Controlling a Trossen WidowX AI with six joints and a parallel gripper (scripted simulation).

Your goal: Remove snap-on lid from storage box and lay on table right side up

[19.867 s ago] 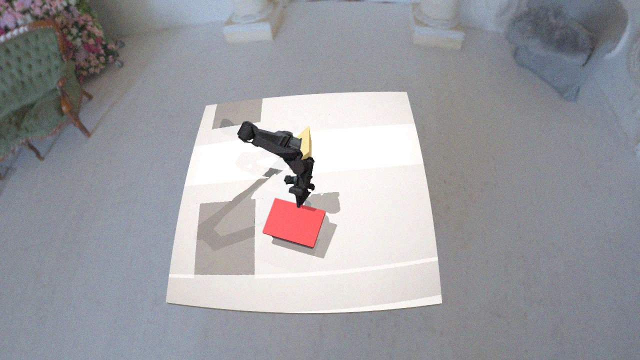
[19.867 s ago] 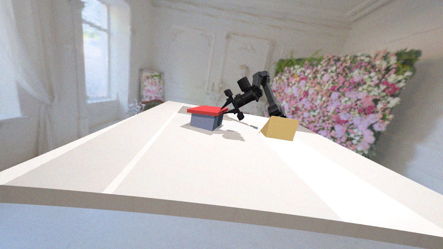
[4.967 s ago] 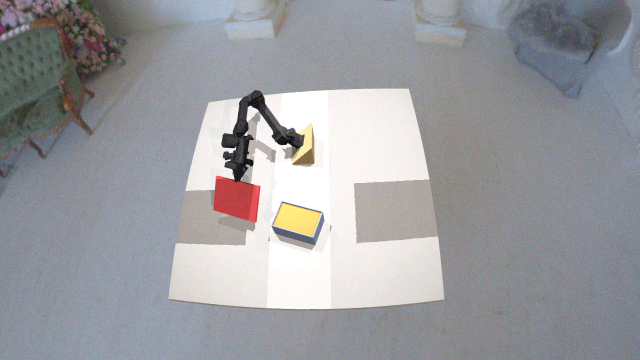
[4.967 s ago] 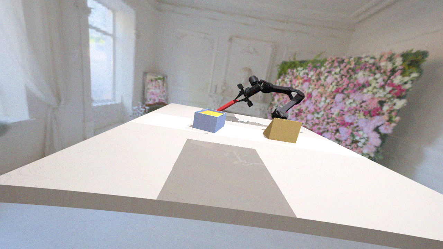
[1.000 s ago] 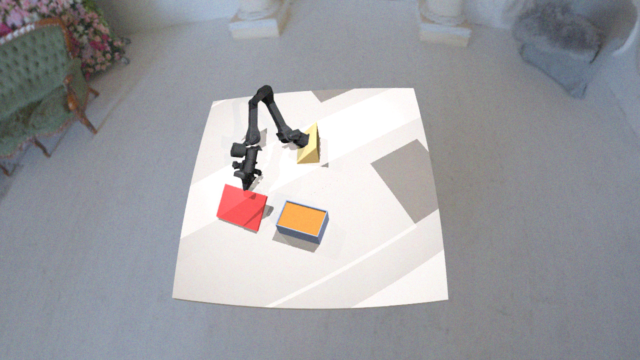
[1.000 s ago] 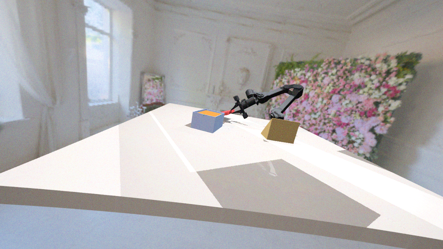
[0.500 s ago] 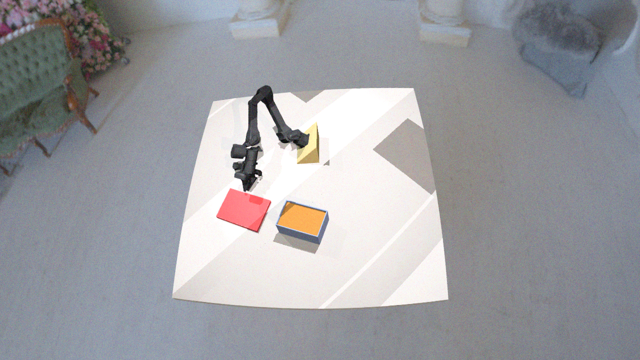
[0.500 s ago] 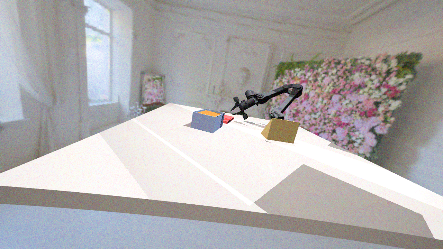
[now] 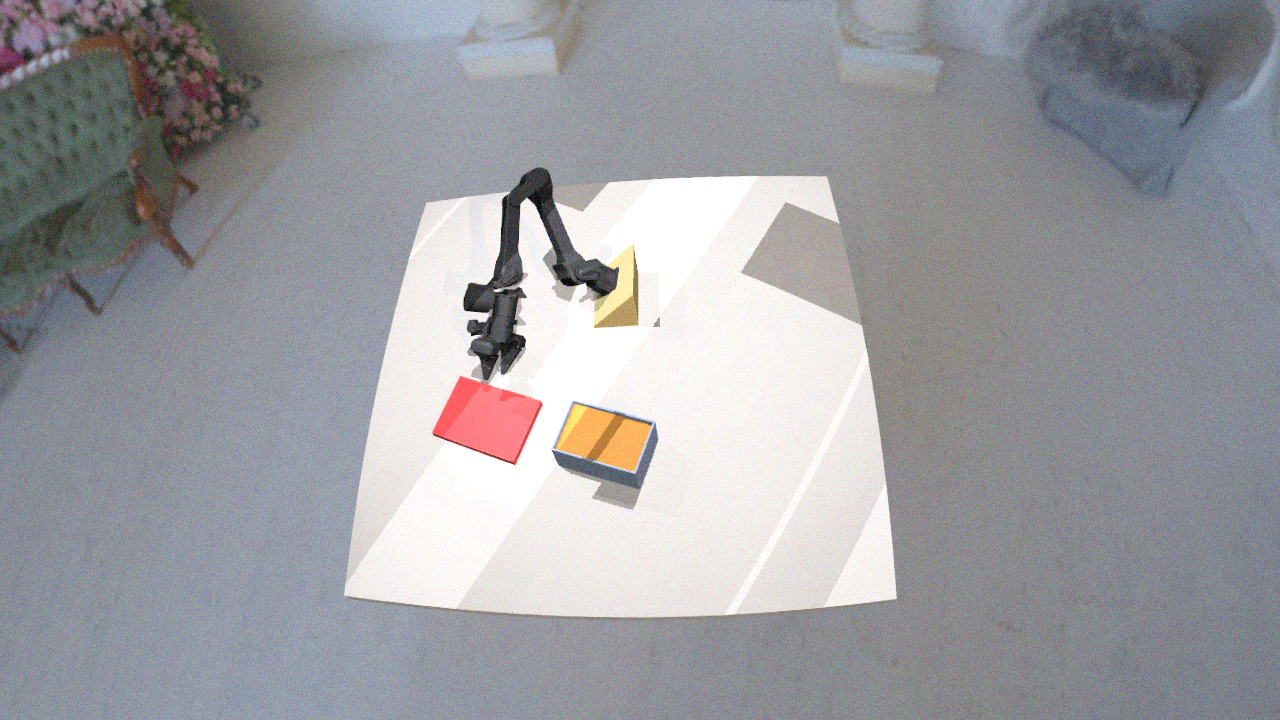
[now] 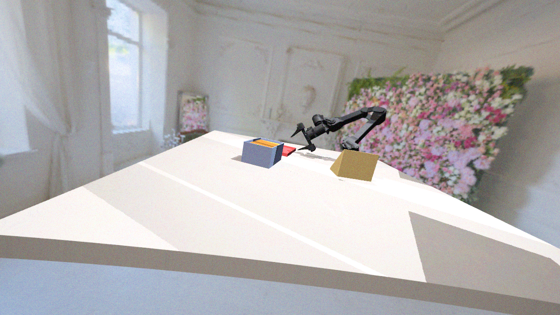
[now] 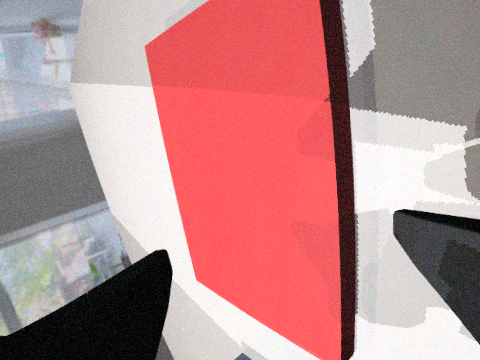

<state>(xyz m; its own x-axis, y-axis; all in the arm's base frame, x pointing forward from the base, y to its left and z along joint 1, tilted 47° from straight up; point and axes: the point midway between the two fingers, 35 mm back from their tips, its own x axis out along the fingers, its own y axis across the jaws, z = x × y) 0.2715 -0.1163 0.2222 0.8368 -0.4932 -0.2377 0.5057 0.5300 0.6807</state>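
We see the red lid [image 9: 487, 420] [image 10: 288, 150] [image 11: 250, 175] off the storage box [image 9: 597, 467] [image 10: 259, 154] and lying flat on the table [image 9: 716, 537] [image 10: 250, 231] just beside it, apart from its walls, though the lid is partly hidden in the exterior view. Our gripper [image 9: 498, 371] [image 10: 295, 142] [image 11: 283, 242] is spread wide at the lid's edge, with nothing between its fingers, and the box stands open with orange showing inside, while a yellow wedge [image 9: 626, 291] [image 10: 356, 166] sits near the arm's base.

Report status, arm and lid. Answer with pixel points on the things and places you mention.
Gripper [image 9: 498, 374] [image 10: 295, 143] [image 11: 283, 242] open, holding nothing. Red lid [image 9: 487, 419] [image 10: 288, 150] [image 11: 250, 165] flat on table, off the box [image 9: 597, 467] [image 10: 256, 154]. Nothing seen lying on the lid.
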